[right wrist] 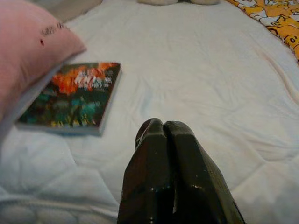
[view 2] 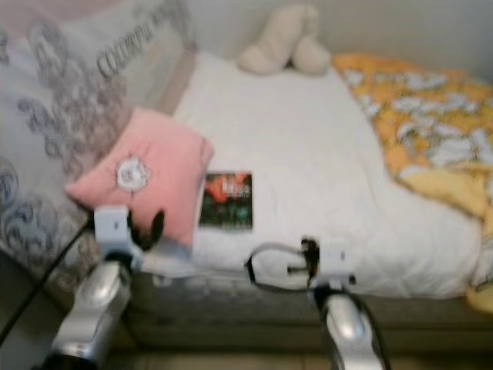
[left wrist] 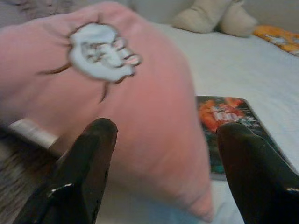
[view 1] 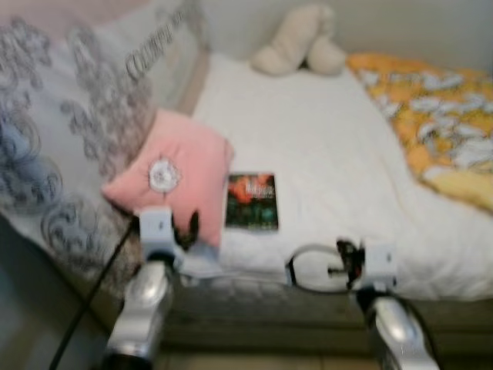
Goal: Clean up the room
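Observation:
A pink cushion [view 1: 173, 173] with a white emblem lies at the near left of the bed [view 1: 308, 131]. Beside it, on the white quilt, rests a dark book [view 1: 251, 201] with an orange and green cover. My left gripper [view 1: 185, 227] is open right in front of the cushion [left wrist: 140, 93], its fingers [left wrist: 88, 163] spread before the cushion's near corner. My right gripper [right wrist: 161, 126] is shut and empty, low over the quilt near the bed's front edge, to the right of the book [right wrist: 74, 95].
A large grey patterned pillow [view 1: 62, 116] leans along the bed's left side. A beige plush toy [view 1: 300, 42] sits at the far end. An orange and yellow blanket [view 1: 439, 116] covers the right side. The mattress side [view 1: 269, 304] faces me.

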Robot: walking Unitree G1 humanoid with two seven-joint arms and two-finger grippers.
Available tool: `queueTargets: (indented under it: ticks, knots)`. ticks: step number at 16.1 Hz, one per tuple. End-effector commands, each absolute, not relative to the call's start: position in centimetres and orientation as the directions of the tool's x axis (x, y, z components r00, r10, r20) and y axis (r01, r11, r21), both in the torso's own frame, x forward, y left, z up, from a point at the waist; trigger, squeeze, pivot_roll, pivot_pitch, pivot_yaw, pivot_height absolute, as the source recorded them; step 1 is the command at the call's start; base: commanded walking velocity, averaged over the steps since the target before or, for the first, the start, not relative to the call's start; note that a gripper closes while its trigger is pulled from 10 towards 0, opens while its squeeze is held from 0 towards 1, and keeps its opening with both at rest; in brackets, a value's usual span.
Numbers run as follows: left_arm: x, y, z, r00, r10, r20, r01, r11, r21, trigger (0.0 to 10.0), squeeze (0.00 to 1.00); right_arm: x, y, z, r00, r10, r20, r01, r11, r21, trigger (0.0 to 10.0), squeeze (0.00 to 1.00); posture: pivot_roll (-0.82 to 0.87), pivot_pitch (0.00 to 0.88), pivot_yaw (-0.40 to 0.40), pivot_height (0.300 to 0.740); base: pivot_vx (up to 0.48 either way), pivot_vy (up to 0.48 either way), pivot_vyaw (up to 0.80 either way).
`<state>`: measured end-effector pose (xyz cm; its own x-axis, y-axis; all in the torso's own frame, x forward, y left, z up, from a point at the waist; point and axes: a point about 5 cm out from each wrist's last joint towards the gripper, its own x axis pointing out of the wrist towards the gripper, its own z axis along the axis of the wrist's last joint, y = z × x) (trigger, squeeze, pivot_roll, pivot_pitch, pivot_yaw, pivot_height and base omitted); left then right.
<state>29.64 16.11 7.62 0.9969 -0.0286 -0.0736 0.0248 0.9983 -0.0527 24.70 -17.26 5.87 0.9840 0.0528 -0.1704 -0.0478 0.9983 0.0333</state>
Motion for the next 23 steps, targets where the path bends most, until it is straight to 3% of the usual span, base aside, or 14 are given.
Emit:
queueTargets:
  ticks: [1, 4, 19, 23]
  knots:
    - [29.6, 15.6, 7.2, 0.995, -0.040, -0.090, 0.036, 0.998, -0.051, 10.0, 0.00, 25.0, -18.1, 5.9, 0.987, 0.017, -0.160, -0.014, 1.000, 0.021, 10.0, 0.00, 0.14, 0.000, -0.012, 0.740, 0.000, -0.469, 0.00]
    - [29.9, 14.2, 7.7, 0.989, -0.126, -0.075, 0.124, 0.992, -0.034, 10.0, 0.00, 24.7, -18.0, 5.1, 0.987, 0.017, -0.161, -0.014, 1.000, 0.016, 10.0, 0.00, 0.13, 0.000, -0.009, 0.740, 0.000, -0.469, 0.00]
    - [32.4, 12.8, 8.4, 0.985, -0.162, -0.060, 0.165, 0.985, 0.046, 10.0, 0.00, 26.9, -16.8, 4.9, 0.989, 0.062, -0.137, -0.071, 0.995, -0.063, 10.0, 0.00, 0.12, 0.000, 0.015, 0.740, 0.000, -0.469, 0.00]
    - [32.2, 12.8, 7.3, 0.979, -0.165, -0.117, 0.172, 0.984, 0.054, 10.0, 0.00, 26.7, -16.5, 4.3, 0.985, 0.065, -0.160, -0.079, 0.994, -0.079, 10.0, 0.00, 0.12, 0.000, 0.016, 0.740, 0.000, 0.000, -0.78]
